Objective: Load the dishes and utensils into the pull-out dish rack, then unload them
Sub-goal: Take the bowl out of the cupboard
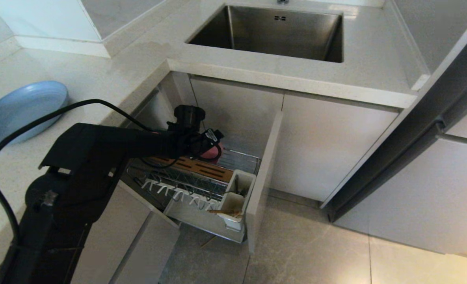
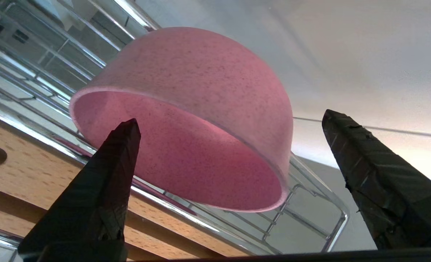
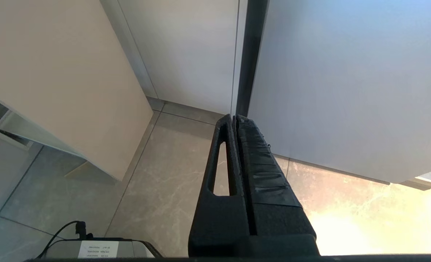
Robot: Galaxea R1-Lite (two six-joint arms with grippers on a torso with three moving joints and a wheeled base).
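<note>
Left gripper (image 2: 230,123) reaches into the pulled-out chrome wire dish rack (image 1: 201,185) — jaws spread wide, one finger on each side of the matte pink round bowl (image 2: 197,120), not pinching it. Bowl sits tilted, mouth toward the gripper, on the rack wires just beyond the slotted brown wooden strip (image 1: 201,167). Round flat light-blue plate (image 1: 20,108) lies on the pale countertop (image 1: 111,75), well apart from the rack. Light wooden chopsticks (image 1: 226,212) rest in the white utensil cup (image 1: 237,195). Right gripper (image 3: 234,118) hangs over the tiled floor (image 3: 171,171) — jaws pressed together.
</note>
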